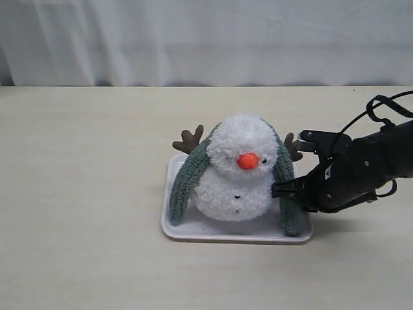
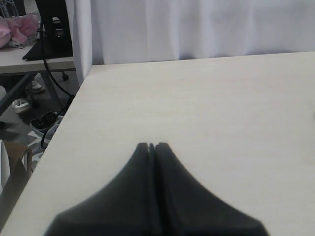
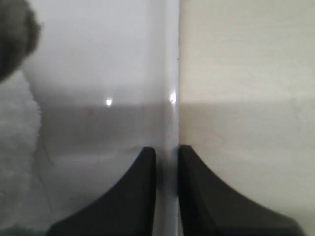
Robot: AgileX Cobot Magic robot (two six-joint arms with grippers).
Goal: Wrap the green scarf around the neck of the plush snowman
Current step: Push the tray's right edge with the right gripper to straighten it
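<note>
The plush snowman (image 1: 235,187) stands upright on a white tray (image 1: 193,232), its orange nose facing the camera. The green scarf (image 1: 184,184) runs behind its head, and one end hangs down each side to the tray. My right gripper (image 1: 279,189) is by the scarf's right end (image 1: 287,194), apart from it. In the right wrist view, that gripper (image 3: 167,150) is open by a narrow gap with the tray's rim (image 3: 172,73) in it. A scarf tip (image 3: 15,34) and white plush (image 3: 15,137) show at the edge. My left gripper (image 2: 151,145) is shut and empty over bare table.
The pale wooden table (image 1: 97,142) spreads around the tray, with a white curtain (image 1: 206,39) behind it. The left wrist view shows the table's edge (image 2: 74,113), and a stand and cables (image 2: 49,34) beyond it.
</note>
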